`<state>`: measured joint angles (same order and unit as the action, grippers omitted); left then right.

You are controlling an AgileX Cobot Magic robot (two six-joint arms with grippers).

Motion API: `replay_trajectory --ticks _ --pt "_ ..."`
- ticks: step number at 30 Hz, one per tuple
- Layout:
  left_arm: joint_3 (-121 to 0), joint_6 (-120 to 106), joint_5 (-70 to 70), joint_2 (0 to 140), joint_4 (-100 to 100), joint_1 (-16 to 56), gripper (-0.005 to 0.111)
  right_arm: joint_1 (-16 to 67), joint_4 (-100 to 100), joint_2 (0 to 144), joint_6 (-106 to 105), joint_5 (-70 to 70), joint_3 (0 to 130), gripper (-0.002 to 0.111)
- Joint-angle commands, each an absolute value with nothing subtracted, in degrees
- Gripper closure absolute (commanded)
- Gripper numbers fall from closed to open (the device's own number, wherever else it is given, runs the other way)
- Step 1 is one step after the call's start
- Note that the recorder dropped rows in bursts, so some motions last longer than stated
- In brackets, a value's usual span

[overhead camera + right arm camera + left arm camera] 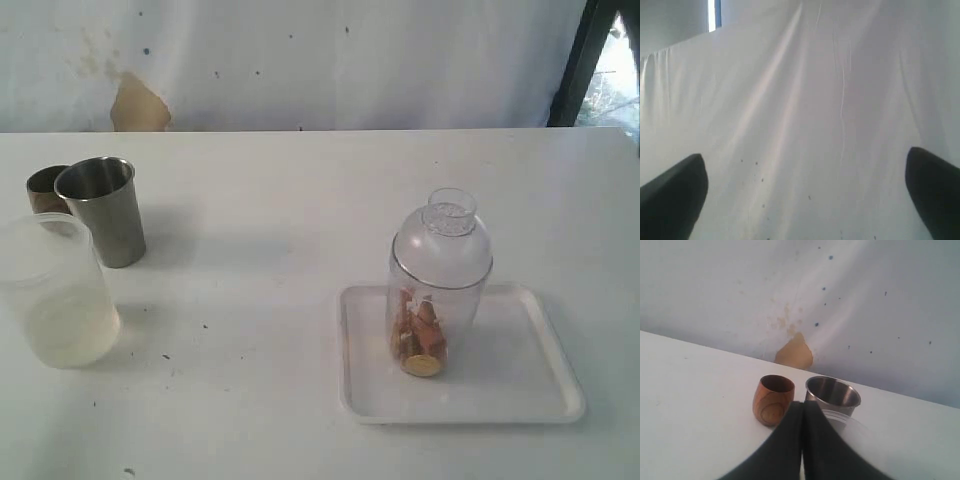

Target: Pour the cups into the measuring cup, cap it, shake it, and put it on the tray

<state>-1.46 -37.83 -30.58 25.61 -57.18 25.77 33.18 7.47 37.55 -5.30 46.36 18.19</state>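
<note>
White bench (280, 190): measuring cup (438, 300) is set capped on tray (520, 390), task judged done, nothing more needed; left claw (802, 410) closed empty, right claw (805, 162) wide.

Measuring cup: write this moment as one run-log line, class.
measuring cup: capped, standing on tray | left gripper: shut, empty | right gripper: open
</note>
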Motion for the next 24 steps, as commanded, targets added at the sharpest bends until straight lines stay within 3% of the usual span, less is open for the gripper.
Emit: replay_trajectory --ticks 1,18,24 --pt "-1.3 -37.54 -29.92 25.37 -56.51 25.76 0.107 32.91 7.65 34.1 -5.78 46.47 18.22 0.004" --pt "-0.46 -37.54 -28.2 25.37 -55.17 25.76 0.107 32.91 7.65 32.82 -5.78 46.36 18.22 0.004" --pt "0.0 -15.86 -25.65 22.9 -21.89 22.17 0.107 32.91 7.65 32.82 -5.78 46.36 18.22 0.004"
